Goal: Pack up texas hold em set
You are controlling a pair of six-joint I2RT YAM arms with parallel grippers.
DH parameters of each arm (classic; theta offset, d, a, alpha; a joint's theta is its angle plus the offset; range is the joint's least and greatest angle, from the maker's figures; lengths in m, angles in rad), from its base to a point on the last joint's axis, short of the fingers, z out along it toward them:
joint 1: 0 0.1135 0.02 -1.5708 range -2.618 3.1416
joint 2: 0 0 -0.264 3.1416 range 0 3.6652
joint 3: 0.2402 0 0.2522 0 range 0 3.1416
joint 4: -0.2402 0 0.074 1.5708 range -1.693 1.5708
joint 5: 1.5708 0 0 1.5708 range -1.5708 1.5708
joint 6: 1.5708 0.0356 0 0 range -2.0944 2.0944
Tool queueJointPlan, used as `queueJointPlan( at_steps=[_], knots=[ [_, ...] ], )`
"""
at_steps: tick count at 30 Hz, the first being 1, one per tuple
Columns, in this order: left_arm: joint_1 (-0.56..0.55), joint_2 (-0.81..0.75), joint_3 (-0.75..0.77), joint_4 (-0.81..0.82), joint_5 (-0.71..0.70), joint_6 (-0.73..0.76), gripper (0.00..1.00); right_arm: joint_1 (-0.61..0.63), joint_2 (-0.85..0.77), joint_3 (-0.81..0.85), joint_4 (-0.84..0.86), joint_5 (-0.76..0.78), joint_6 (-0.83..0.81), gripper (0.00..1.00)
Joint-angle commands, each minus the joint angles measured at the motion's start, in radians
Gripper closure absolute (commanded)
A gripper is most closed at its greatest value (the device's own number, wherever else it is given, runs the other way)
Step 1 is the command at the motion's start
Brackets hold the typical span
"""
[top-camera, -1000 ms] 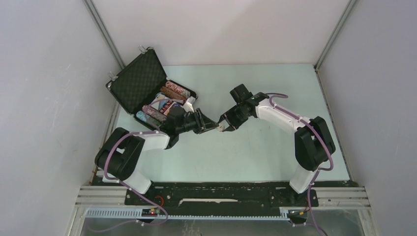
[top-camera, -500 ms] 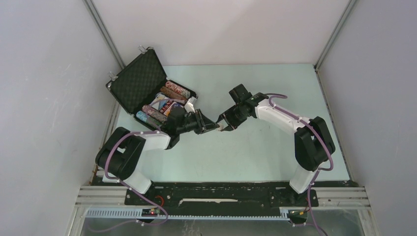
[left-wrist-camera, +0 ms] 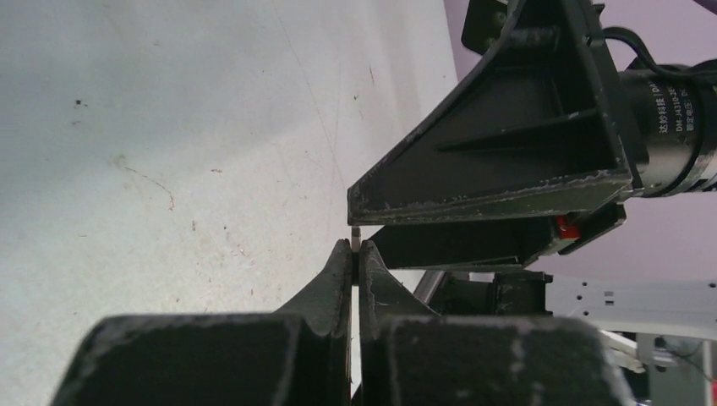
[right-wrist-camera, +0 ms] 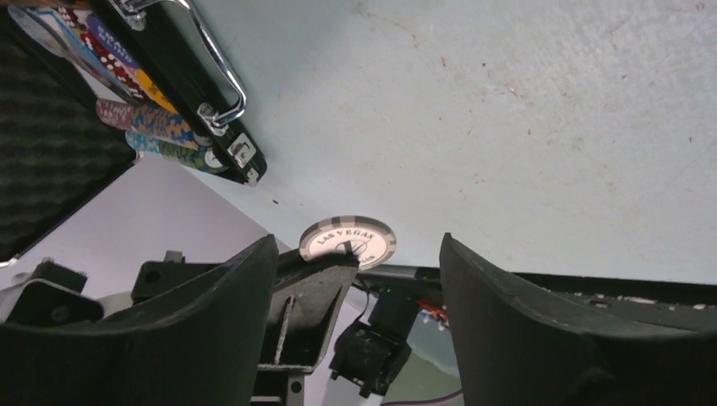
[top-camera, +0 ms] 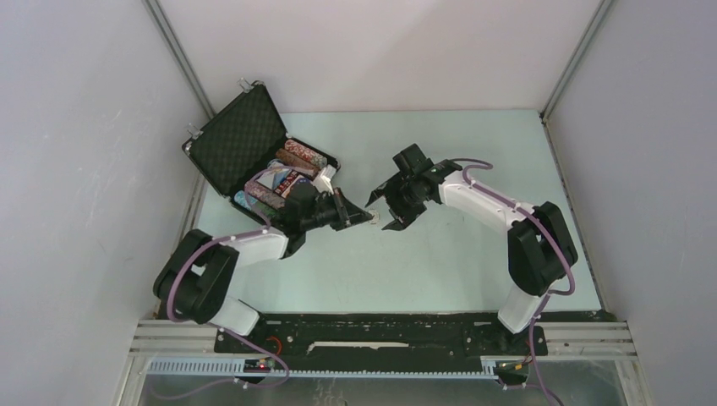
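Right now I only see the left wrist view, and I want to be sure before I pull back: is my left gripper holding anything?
Observer: Yes. The right wrist view shows the left gripper shut on the edge of a grey-and-white poker chip marked Las Vegas.
Operator: Is the right gripper touching it?
Observer: No. The right gripper is open, with one finger on either side of the chip and a gap showing on both sides.
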Motion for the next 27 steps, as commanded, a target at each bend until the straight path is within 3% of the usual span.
queueJointPlan(
  at_steps=[1, 4, 10, 14, 20, 27],
  knots=[
    [-0.006, -0.099, 0.052, -0.108, -0.067, 0.152, 1.0, 0.001, -0.086, 0.033, 0.035, 0.042, -0.078, 0.12],
    [-0.006, -0.127, 0.071, -0.2, -0.096, 0.22, 1.0, -0.01, -0.103, 0.026, 0.038, 0.044, -0.145, 0.01],
    [-0.006, -0.188, 0.114, -0.37, -0.176, 0.354, 1.0, -0.041, -0.159, -0.009, 0.074, 0.098, -0.309, 0.0],
    [-0.006, -0.222, 0.17, -0.504, -0.23, 0.454, 1.0, -0.072, -0.211, -0.055, 0.27, -0.038, -0.547, 0.0],
    [-0.005, -0.25, 0.267, -0.657, -0.344, 0.576, 1.0, -0.063, -0.298, -0.126, 0.417, 0.1, -0.827, 0.0],
    [0.03, -0.22, 0.355, -0.738, -0.445, 0.65, 1.0, -0.091, -0.226, -0.159, 0.618, 0.176, -1.069, 0.0]
  ],
)
